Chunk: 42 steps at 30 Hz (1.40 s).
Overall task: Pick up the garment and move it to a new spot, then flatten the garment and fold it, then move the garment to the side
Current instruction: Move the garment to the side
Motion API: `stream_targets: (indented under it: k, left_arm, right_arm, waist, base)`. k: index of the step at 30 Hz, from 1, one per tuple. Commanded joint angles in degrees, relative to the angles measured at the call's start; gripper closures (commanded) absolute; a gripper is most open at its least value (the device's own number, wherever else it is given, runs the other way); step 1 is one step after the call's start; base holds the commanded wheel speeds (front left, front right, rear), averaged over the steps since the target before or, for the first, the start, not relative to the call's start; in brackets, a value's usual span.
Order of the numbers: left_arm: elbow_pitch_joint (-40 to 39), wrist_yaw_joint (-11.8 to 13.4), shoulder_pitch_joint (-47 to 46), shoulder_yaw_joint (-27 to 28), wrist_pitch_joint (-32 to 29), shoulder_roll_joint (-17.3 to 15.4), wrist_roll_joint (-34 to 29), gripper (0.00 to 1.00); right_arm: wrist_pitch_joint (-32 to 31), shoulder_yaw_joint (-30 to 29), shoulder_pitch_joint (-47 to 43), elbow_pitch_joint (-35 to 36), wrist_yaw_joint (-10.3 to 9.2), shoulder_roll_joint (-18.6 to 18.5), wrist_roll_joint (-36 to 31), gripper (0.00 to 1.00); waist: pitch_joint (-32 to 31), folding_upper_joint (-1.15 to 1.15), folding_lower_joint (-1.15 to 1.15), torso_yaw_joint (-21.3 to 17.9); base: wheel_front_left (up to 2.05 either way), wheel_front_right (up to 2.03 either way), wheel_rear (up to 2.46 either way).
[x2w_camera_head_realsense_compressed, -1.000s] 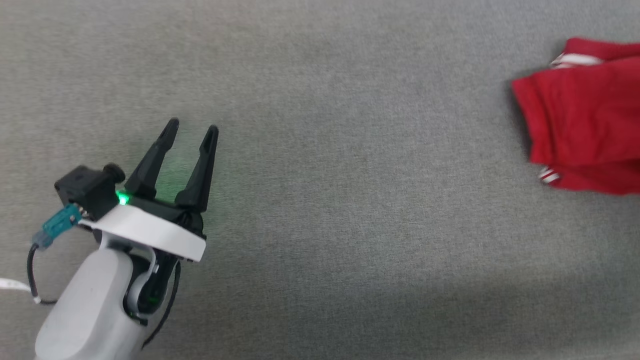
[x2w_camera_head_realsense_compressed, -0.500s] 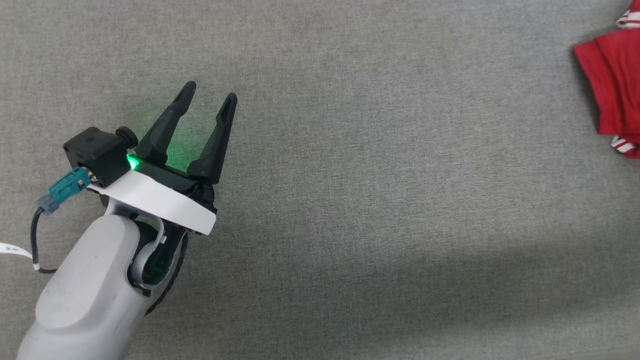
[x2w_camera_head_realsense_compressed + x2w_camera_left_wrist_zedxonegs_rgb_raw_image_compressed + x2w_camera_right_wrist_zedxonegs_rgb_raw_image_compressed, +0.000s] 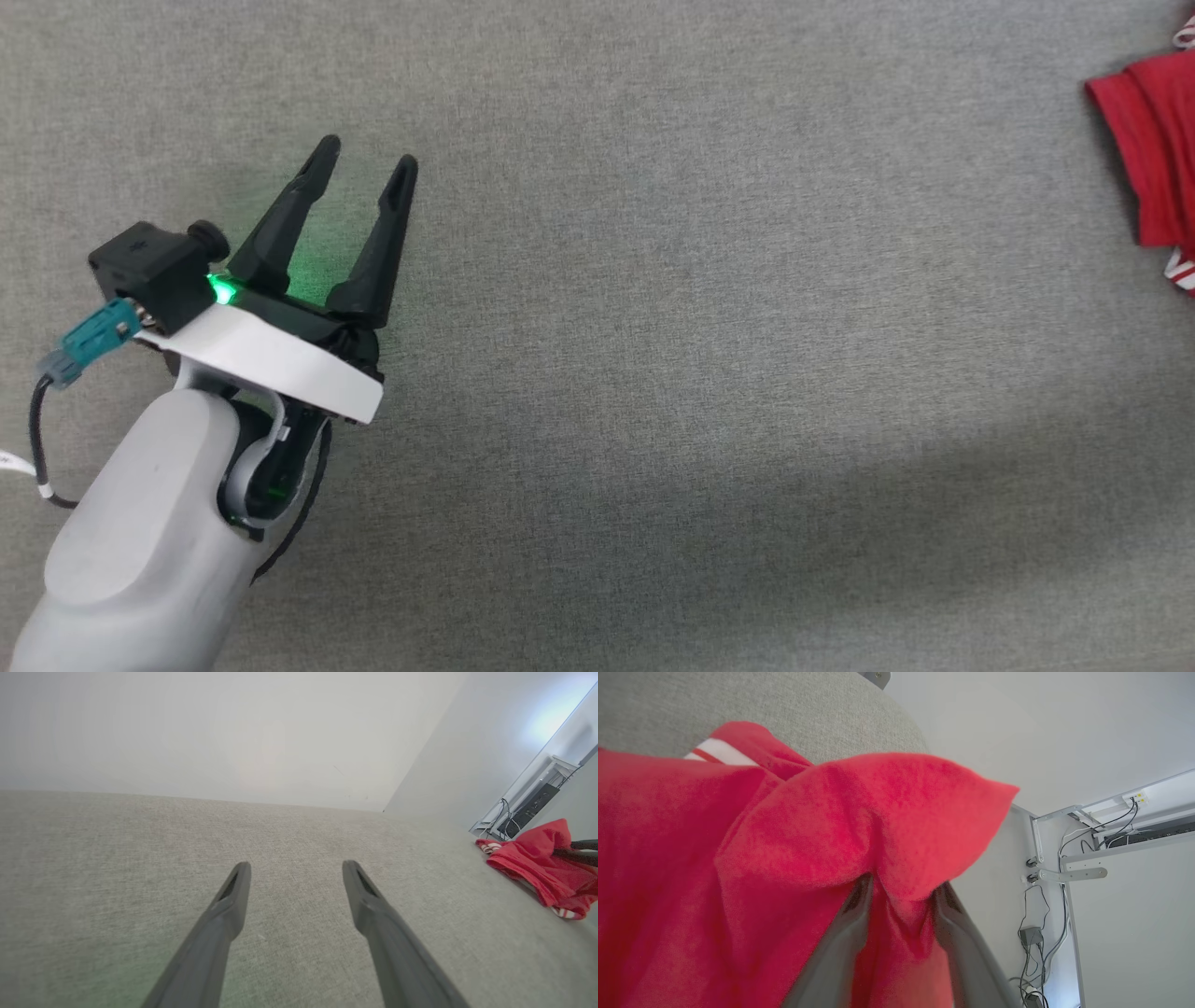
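The garment point(image 3: 1158, 159), red with striped trim, lies bunched at the far right edge of the head view on the grey fabric surface point(image 3: 653, 327). In the right wrist view the red garment point(image 3: 738, 858) drapes over my right gripper point(image 3: 903, 891), which is opening with a fold of it between the fingers. The left wrist view shows the garment point(image 3: 537, 868) pulled up into a peak, with the right gripper's dark fingers point(image 3: 579, 851) reaching in from the right. My left gripper point(image 3: 366, 157) hovers open and empty at the left, far from the garment; its fingers point(image 3: 233, 896) stand apart.
A pale wall rises beyond the far edge of the surface point(image 3: 280, 805). A shelf with cables and a power strip point(image 3: 1111, 835) hangs on the wall off the surface's right end.
The garment has slid to the right, most of it now past the head view's right edge. My left gripper has moved farther up that view and stays open.
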<state>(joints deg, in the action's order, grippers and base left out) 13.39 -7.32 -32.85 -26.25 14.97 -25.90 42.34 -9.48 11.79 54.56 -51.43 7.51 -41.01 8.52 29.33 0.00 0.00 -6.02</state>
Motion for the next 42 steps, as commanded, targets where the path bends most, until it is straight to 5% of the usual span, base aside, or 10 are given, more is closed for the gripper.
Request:
stream_targets:
  k: [1,9,21,32,42]
  left_arm:
    - [-0.1,-0.2,0.6,0.5,0.3,-0.3,0.2,0.0]
    - [-0.4,-0.2,3.6,4.4,0.3,1.2,0.8,0.0]
    - [0.0,-0.2,6.9,9.5,0.3,2.7,0.2,0.0]
    - [-1.8,-0.2,13.2,19.2,0.3,5.4,-4.8,0.0]
    - [-4.4,-0.2,20.1,25.6,0.3,8.2,-10.0,0.0]
  right_arm:
    - [0.6,0.4,0.7,-0.2,-0.04,0.1,0.2,0.0]
    - [4.7,0.5,2.2,-0.9,-0.04,0.2,2.2,0.0]
    - [12.3,1.5,-1.5,2.8,-0.04,5.9,8.1,0.0]
    - [20.8,5.5,-10.8,12.8,-0.04,9.0,15.2,0.0]
    - [24.6,4.7,-20.7,21.1,-0.04,12.8,13.0,0.0]
  waist:
    - [-0.4,0.0,0.0,-0.2]
    - [-3.6,0.0,0.0,0.0]
    - [-9.0,0.0,0.0,1.8]
    - [-13.6,0.0,0.0,3.9]
    - [-17.6,0.0,0.0,5.1]
  base:
    - [0.0,0.0,0.0]
    - [0.0,0.0,0.0]
    - [0.0,0.0,0.0]
    - [0.0,0.0,0.0]
    - [0.0,0.0,0.0]
